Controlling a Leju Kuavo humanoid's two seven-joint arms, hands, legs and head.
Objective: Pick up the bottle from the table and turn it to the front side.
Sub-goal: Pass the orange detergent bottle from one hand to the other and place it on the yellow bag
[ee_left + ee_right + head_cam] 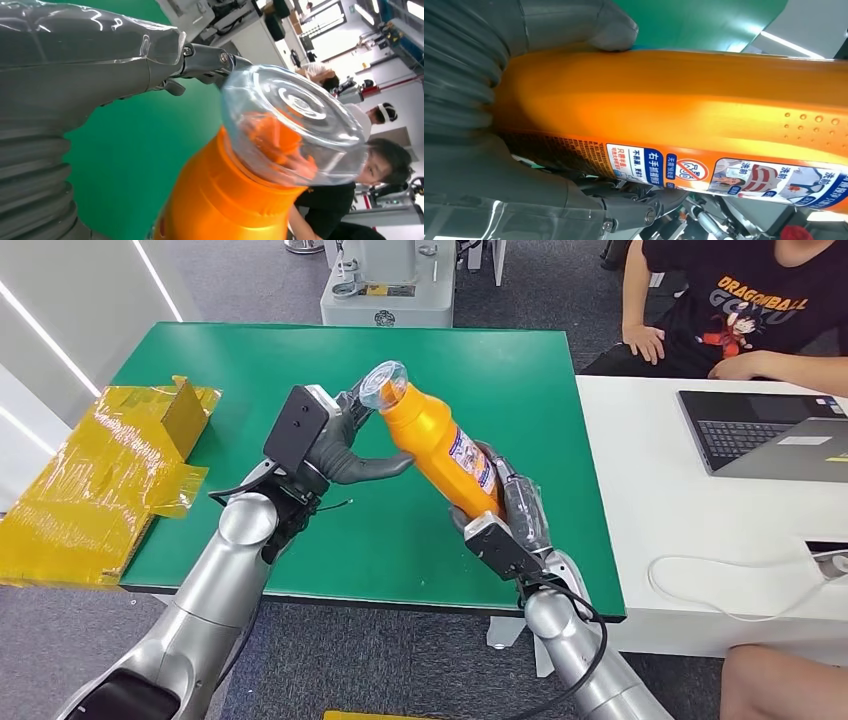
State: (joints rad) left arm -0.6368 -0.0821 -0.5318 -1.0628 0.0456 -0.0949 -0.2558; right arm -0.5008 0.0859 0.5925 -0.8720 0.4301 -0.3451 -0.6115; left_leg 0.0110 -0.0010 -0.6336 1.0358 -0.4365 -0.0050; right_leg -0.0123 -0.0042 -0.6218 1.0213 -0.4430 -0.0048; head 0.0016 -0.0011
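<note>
Head view, items listed by size.

Counter (250,370): green-topped, spans the centre of the frame. A white desk (650,490) abuts it at right and carries an open laptop (765,430); a person (740,310) sits at upper right.

Yellow taped carton (100,475): left edge of the frame, partly overhanging the counter's left side, well apart from the hands.

Bottle (435,445): orange, clear domed cap (383,383), printed label (470,460) along one flank. Held off the counter at frame centre, tilted, cap toward upper left, base toward lower right.

Right hand (510,510): lower centre-right. Fingers clamped around the bottle's lower body. The right wrist view shows the thumb (609,27) pressed on the orange wall and the label strip facing the other fingers.

Left hand (345,440): centre-left. Thumb reaches toward the bottle's shoulder; fingers (205,57) lie behind the cap. The hand is open and does not pinch the cap.

Task state, as judged: bottle lifted, rotation to the front face under way or pending.

Hazards, as judged:
- Slick plastic wall and a tilted hold; any loosening of the right hand during a regrasp could let the bottle slide base-first onto the counter.
- Cap appears to be a loose cover; torque applied there may turn or pop the cap instead of the bottle.
- The left hand crowds the neck; fingers could collide with it.
</note>
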